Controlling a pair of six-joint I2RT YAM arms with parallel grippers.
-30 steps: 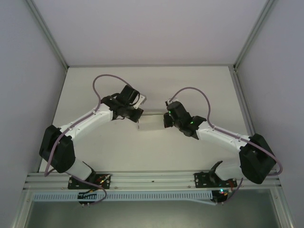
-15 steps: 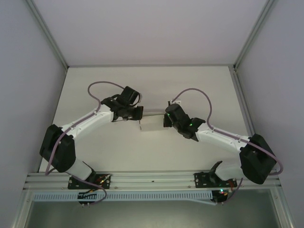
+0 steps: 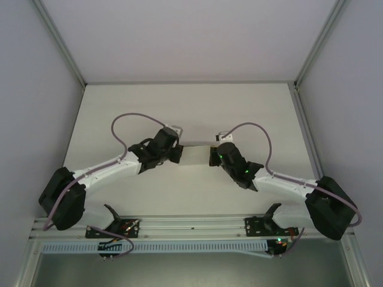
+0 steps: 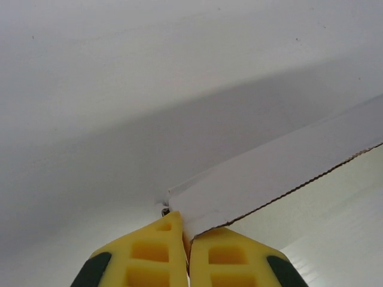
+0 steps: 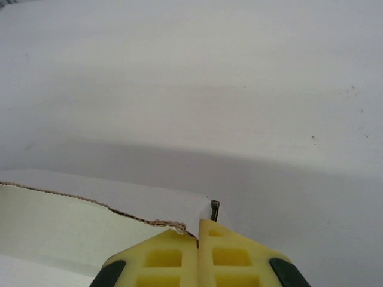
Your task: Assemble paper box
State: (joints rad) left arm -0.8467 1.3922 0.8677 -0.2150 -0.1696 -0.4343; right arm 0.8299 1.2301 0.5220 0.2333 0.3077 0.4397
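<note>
Paper box [image 3: 196,157], corners nipped by left pincer [image 4: 187,242] (right pincer [image 5: 198,239] too)

White table [image 3: 191,107] inside pale walls [image 3: 30,119].
Metal posts [image 3: 60,42] stand at the far corners; a metal rail [image 3: 191,224] and a slotted cable duct [image 3: 191,246] run along the near edge.

- Plain white all over the paper box [image 4: 269,173], with a thin brown line along the cut edge.
- Bright yellow on the left gripper [image 4: 187,232], dark green at the sides.
- Same yellow and dark green on the right gripper [image 5: 198,232].
- White with black joints on the left arm [image 3: 111,166] and right arm [image 3: 281,179].
- Mauve on the cable [image 3: 136,115].
- Off-white, no pattern, on the table [image 3: 191,101].
</note>
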